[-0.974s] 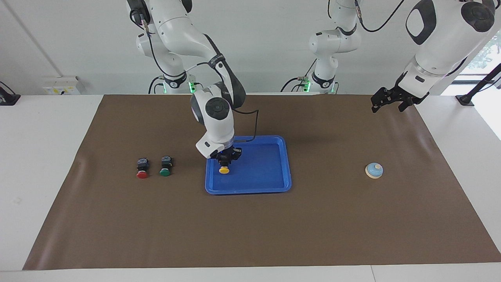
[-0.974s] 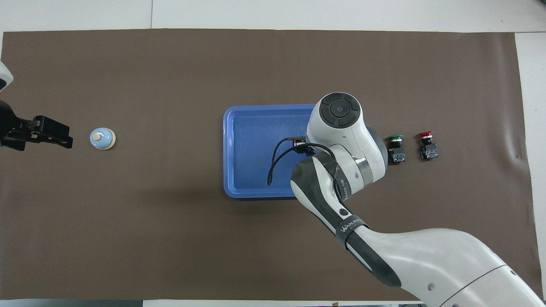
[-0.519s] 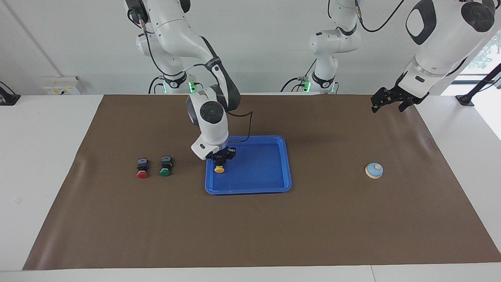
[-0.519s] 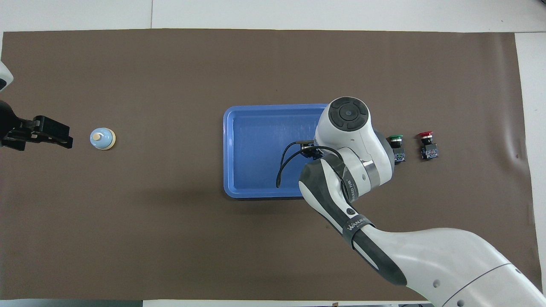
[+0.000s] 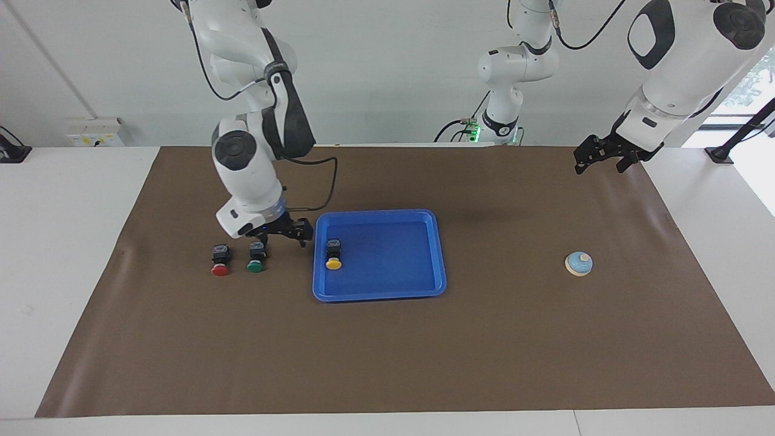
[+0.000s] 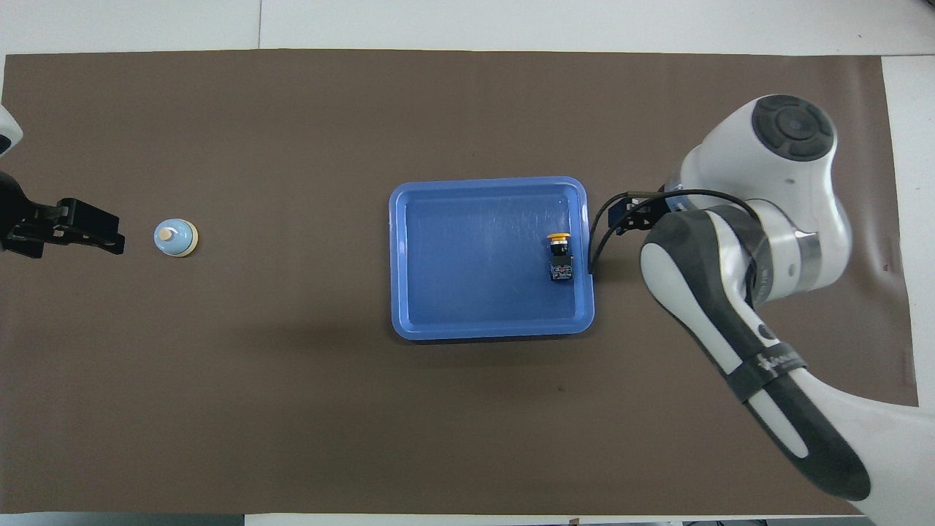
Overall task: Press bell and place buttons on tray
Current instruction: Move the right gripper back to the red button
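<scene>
The yellow button point(image 5: 333, 254) lies on its side in the blue tray point(image 5: 387, 284), near the tray's edge toward the right arm's end, a little left of centre in the facing view. Nothing holds it. Just outside that edge the right gripper point(image 5: 283, 233) hangs low over the mat with its fingers spread apart and empty, above and beside the green button point(image 5: 256, 257); the red button point(image 5: 220, 261) sits next to the green one, farther toward the frame's left.

The bell point(image 5: 579, 263) stands alone at the right of the facing view, well apart from the tray. The left gripper point(image 5: 599, 158) waits raised at the upper right, fingers apart and holding nothing.

A brown mat point(image 5: 387, 363) covers the white table point(image 5: 54, 242); a pale wall runs along the top of the frame.

In the overhead view the right arm's bulk hides the green and red buttons completely, while the yellow button point(image 6: 560, 255) and the tray point(image 6: 438, 321) show in full; the bell point(image 6: 175, 238) sits at far left beside the left gripper point(image 6: 113, 237).
</scene>
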Action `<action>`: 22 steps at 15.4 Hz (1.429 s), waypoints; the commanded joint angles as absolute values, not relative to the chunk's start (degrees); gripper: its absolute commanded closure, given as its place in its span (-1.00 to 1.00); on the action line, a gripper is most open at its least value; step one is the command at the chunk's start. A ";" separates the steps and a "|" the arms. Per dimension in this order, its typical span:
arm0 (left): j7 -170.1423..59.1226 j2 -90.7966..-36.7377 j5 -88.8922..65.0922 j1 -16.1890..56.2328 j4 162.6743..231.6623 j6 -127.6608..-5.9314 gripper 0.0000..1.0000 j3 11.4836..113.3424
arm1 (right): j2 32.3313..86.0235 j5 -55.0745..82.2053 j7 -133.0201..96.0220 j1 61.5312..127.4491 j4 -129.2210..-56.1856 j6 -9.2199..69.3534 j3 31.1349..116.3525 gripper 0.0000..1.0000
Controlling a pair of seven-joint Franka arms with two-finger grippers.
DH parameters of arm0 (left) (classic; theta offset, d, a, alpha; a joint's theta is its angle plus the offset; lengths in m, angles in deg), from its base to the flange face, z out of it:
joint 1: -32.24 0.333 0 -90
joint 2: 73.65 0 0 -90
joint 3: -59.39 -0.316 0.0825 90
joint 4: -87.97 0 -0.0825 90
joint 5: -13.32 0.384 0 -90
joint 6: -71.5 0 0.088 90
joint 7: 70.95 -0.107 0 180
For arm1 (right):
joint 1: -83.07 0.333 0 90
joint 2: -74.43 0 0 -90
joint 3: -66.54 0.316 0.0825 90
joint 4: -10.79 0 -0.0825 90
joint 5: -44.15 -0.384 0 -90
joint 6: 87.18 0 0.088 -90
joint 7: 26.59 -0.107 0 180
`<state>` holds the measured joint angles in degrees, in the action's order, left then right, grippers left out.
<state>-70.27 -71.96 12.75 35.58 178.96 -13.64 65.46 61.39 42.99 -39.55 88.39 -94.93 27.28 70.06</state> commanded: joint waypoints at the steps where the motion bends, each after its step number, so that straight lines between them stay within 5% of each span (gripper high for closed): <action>1: -70.86 -72.60 12.89 35.58 179.29 -14.19 -1.00 65.36 | 62.47 41.78 -31.00 83.51 -98.10 27.69 70.59 -1.00; 7: -70.86 -72.60 12.89 35.58 179.29 -14.19 -1.00 65.36 | 65.55 42.05 -20.09 75.95 -110.05 39.63 70.41 -1.00; 19: -70.86 -72.60 12.89 35.58 179.29 -14.19 -1.00 65.36 | 63.63 42.13 -14.37 72.52 -115.51 49.74 70.50 -0.95; 22: -70.86 -72.60 12.89 35.58 179.29 -14.19 -1.00 65.27 | 63.01 42.13 -14.46 72.34 -115.87 50.90 70.50 0.05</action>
